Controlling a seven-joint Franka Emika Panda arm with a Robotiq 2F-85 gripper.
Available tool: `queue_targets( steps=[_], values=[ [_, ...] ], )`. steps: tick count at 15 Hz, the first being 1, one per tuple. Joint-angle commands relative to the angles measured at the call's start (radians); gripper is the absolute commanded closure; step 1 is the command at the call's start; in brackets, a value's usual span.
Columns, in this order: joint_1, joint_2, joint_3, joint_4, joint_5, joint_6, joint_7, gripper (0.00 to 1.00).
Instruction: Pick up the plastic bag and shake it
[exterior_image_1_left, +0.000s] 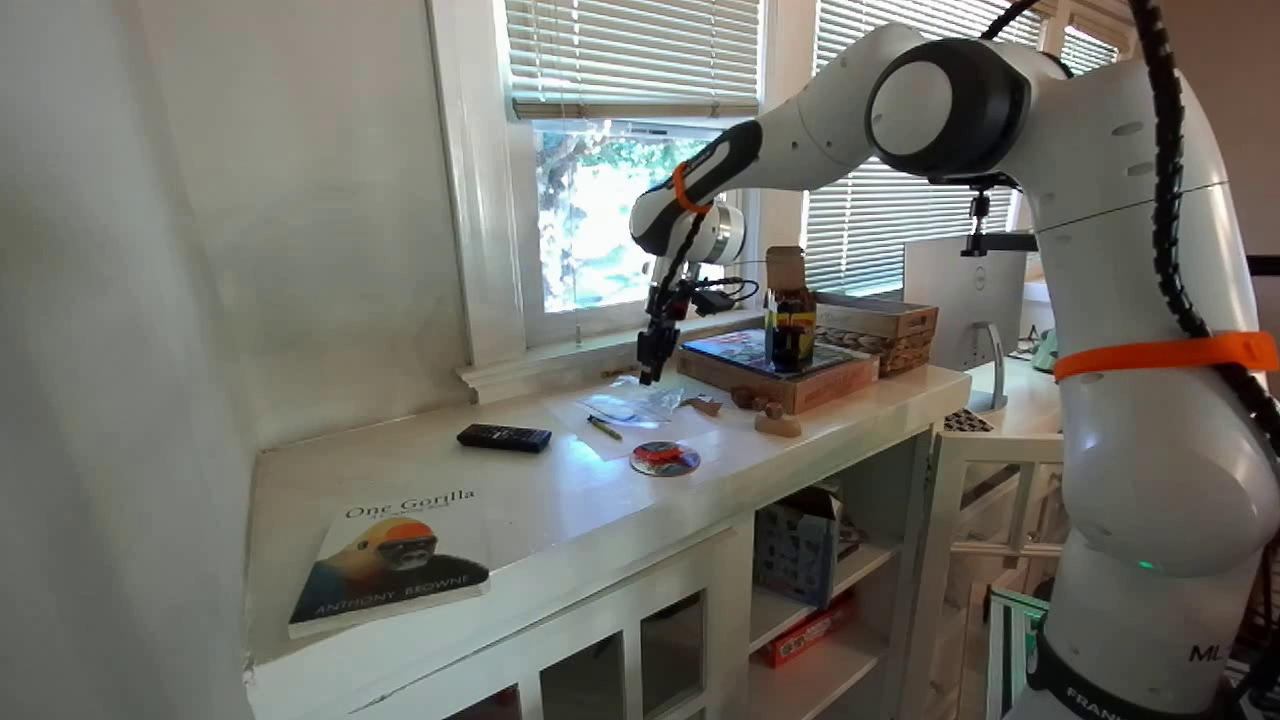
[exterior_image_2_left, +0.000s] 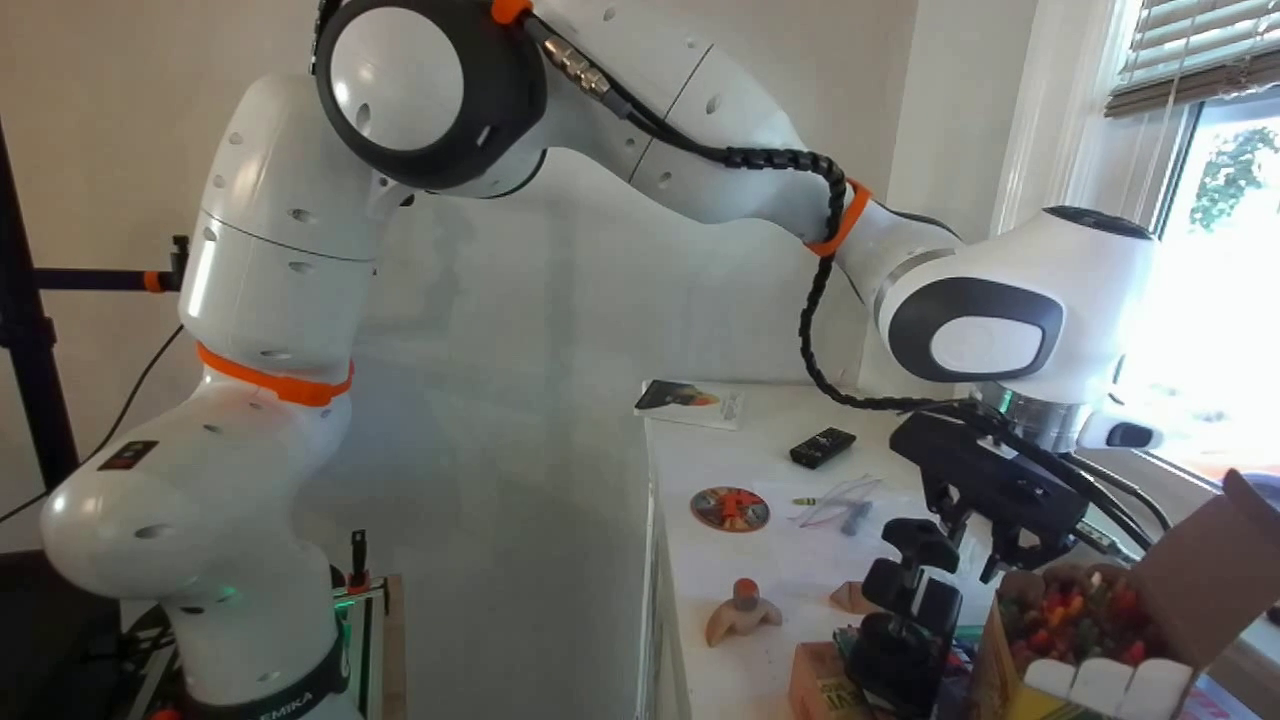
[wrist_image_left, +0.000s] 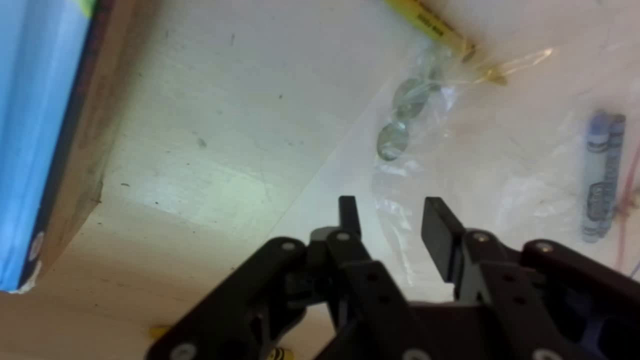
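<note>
The clear plastic bag (wrist_image_left: 465, 165) lies flat on white paper in the wrist view, with greenish round pieces (wrist_image_left: 392, 141) showing at its left edge. It also shows as a shiny crumpled patch (exterior_image_1_left: 640, 402) in an exterior view. My gripper (wrist_image_left: 391, 205) is open and empty, pointing down. The bag's left edge shows between the fingers. The gripper (exterior_image_1_left: 648, 378) appears a little above the bag in an exterior view. The gripper also shows in another exterior view (exterior_image_2_left: 975, 550), where the bag is hard to make out.
A yellow crayon (wrist_image_left: 432, 27) and blue crayons (wrist_image_left: 600, 175) are at the bag. A wooden box (exterior_image_1_left: 830, 378) bears a carton of crayons (exterior_image_1_left: 790, 335). A remote (exterior_image_1_left: 504, 437), round disc (exterior_image_1_left: 665, 459), book (exterior_image_1_left: 395, 565) and wooden figure (exterior_image_1_left: 778, 424) lie on the counter. The window stands behind.
</note>
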Motion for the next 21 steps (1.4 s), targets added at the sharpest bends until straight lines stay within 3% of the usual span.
queue_targets(
  steps=[1, 5, 9, 21],
  values=[
    [-0.026, 0.035, 0.021, 0.045, 0.029, -0.043, -0.042, 0.61],
    [-0.029, 0.041, 0.029, 0.052, 0.032, -0.052, -0.061, 0.63],
    [-0.030, 0.042, 0.036, 0.051, 0.035, -0.056, -0.076, 0.90],
    [-0.031, 0.041, 0.035, 0.057, 0.031, -0.082, -0.098, 0.73]
  ],
)
